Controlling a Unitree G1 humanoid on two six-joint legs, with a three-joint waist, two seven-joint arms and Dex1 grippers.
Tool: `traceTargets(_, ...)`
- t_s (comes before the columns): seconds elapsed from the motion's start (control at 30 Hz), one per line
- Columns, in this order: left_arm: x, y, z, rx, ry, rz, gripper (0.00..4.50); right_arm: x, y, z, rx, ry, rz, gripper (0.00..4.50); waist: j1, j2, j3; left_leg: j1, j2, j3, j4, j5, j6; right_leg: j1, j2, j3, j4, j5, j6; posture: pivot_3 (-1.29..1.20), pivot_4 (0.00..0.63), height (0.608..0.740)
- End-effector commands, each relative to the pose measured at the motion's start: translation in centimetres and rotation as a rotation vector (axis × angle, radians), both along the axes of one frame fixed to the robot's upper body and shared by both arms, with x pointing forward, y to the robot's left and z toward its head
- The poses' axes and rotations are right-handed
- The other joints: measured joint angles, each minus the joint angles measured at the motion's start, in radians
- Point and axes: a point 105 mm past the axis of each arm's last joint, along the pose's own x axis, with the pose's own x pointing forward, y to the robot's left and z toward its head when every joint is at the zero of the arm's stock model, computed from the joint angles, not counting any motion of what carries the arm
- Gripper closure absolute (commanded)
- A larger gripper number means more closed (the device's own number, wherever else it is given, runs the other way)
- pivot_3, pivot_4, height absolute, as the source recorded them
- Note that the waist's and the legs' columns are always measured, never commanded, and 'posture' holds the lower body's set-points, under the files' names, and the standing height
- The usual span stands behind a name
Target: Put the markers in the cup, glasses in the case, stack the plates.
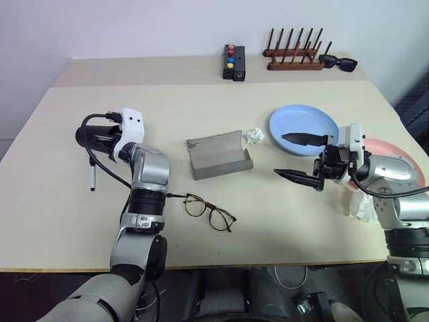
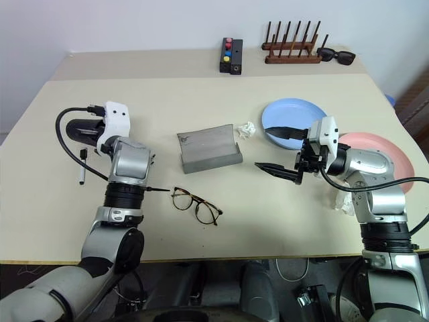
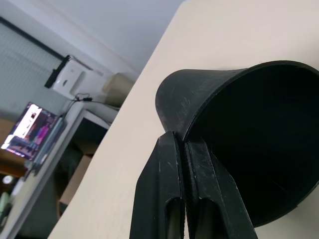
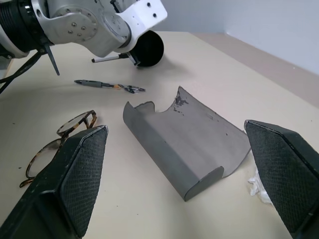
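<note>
Far-left worktop: you had the left gripper (image 3: 182, 199) with its fingers (image 3: 164, 184) clenched on the rim of the cup (image 3: 239, 149).
Cup axis: it lay on its side, mouth toward the wrist, long axis roughly across the worktop (image 1: 201, 121).
White marker (image 1: 92, 178): just beside the cup, nearer you, lengthwise toward you.
Dark marker (image 4: 107, 85): between cup and glasses (image 1: 209, 212), partly hidden by your left arm.
Nearer arm: left, for both markers.
Right gripper (image 1: 303, 158): fingers released, empty, near the blue plate (image 1: 303, 123).
Case (image 1: 218, 154): open, mid-worktop.
Next, I'd judge: stand the cup upright first.
</note>
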Motion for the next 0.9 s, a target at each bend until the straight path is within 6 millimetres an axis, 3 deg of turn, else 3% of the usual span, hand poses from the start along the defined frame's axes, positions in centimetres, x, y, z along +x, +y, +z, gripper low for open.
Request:
traceTargets(0.03, 0.4, -0.5, 2.1, -0.094, -0.095, -0.030, 4.46, 0.0, 0.1, 1.0, 0.005, -0.048, 0.007, 0.00, 0.000, 0.000, 0.000, 0.000, 0.000, 0.000, 0.000, 0.000, 0.000, 0.000, 0.000, 0.000, 0.000, 0.000, 0.000, 0.00, 0.150, 0.740)
traceTargets(0.2, 0.8, -1.3, 3.9, -0.304, -0.151, -0.100, 4.46, 0.0, 0.0, 0.8, 0.003, -0.040, 0.009, 0.00, 0.001, 0.000, 0.000, -0.001, 0.000, 0.000, 0.004, 0.000, 0.000, 0.000, 0.000, 0.000, 0.002, 0.000, 0.000, 0.00, 0.150, 0.740)
traceTargets(0.47, 0.9, -1.5, 5.0, -0.653, -0.200, -0.150, 4.46, 0.0, 0.0, 0.2, 0.005, -0.022, 0.010, 0.00, -0.002, 0.000, 0.000, -0.001, 0.000, 0.000, 0.005, 0.000, 0.001, 0.000, 0.000, 0.000, 0.003, 0.000, 0.000, 0.00, 0.150, 0.740)
traceTargets(0.67, 1.1, -2.4, 7.1, -0.834, -0.257, -0.164, 4.46, 0.3, -0.2, -0.1, 0.004, -0.013, 0.005, 0.00, 0.001, -0.002, 0.001, -0.002, 0.000, 0.000, 0.007, -0.001, 0.001, 0.000, 0.000, -0.001, 0.004, 0.000, 0.000, 0.00, 0.150, 0.740)
traceTargets(0.9, 1.5, -3.1, 10.0, -0.895, -0.336, -0.214, 4.46, 0.5, -0.2, -0.4, 0.005, -0.009, 0.003, 0.00, -0.003, -0.002, 0.001, -0.002, 0.000, 0.000, 0.006, -0.001, 0.000, -0.002, 0.000, 0.000, 0.006, 0.000, 0.000, 0.00, 0.150, 0.740)
